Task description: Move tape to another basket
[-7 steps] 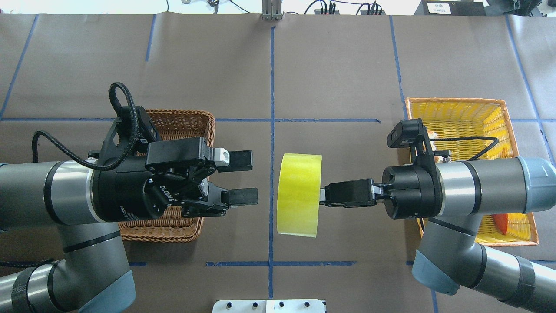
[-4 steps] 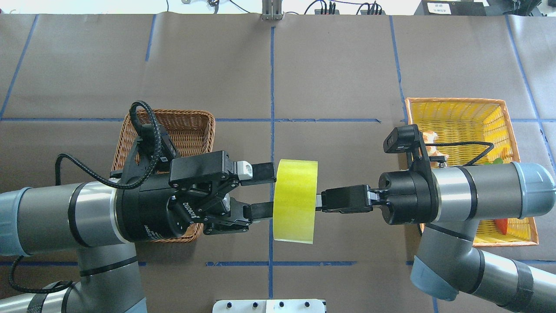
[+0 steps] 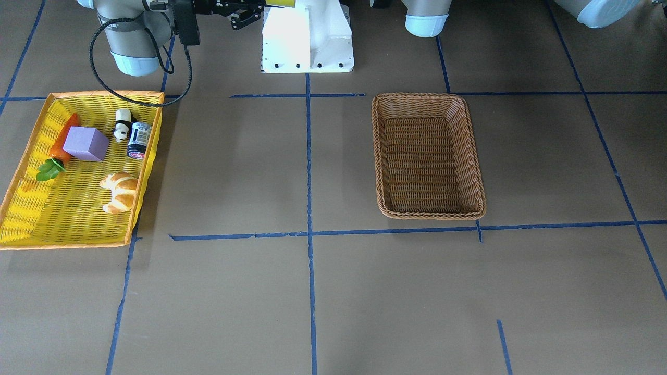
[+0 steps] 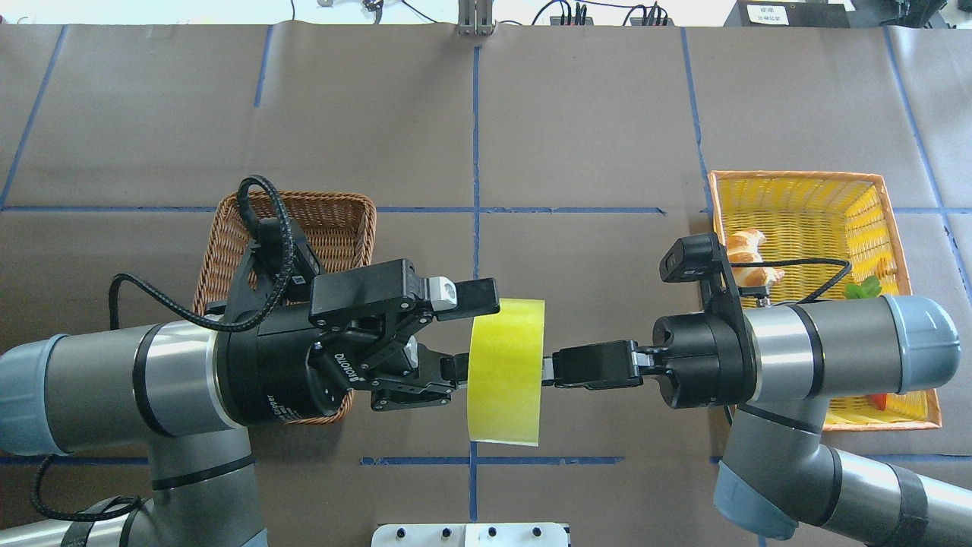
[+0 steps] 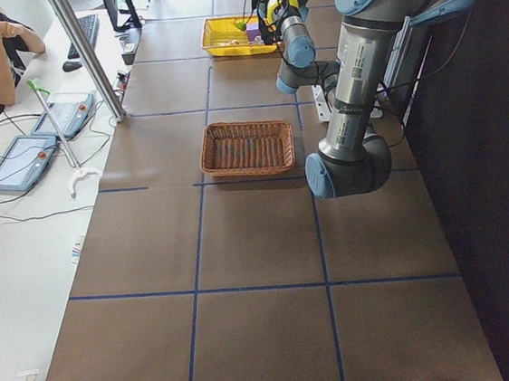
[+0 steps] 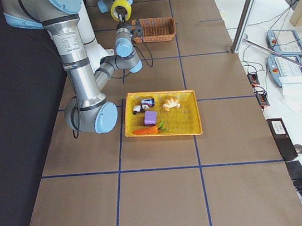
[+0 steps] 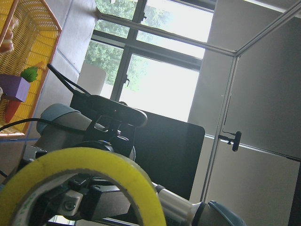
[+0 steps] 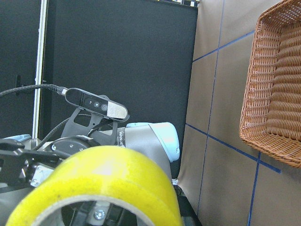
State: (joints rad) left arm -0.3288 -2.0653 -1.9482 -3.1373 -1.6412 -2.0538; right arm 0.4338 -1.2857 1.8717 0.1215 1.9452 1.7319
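Note:
The yellow-green tape (image 4: 506,372) hangs on edge in the air over the table's middle. My right gripper (image 4: 547,370) is shut on the roll's wall from the right. My left gripper (image 4: 481,334) is open, with one finger (image 4: 474,292) over the roll's outer face and the other at its left side by the core. The tape fills the bottom of the left wrist view (image 7: 103,162) and the right wrist view (image 8: 110,181). The brown wicker basket (image 4: 319,216) lies under my left wrist and shows empty in the front view (image 3: 428,156).
The yellow basket (image 4: 805,199) with an orange rim sits at the right; in the front view (image 3: 31,208) it holds a croissant (image 3: 120,191), a purple block (image 3: 86,144), a carrot, a panda figure and a small can. Blue tape lines cross the brown table.
My left arm has moved right to the tape and its open fingers now straddle the roll's wall. My right arm has carried the tape a little to the left.

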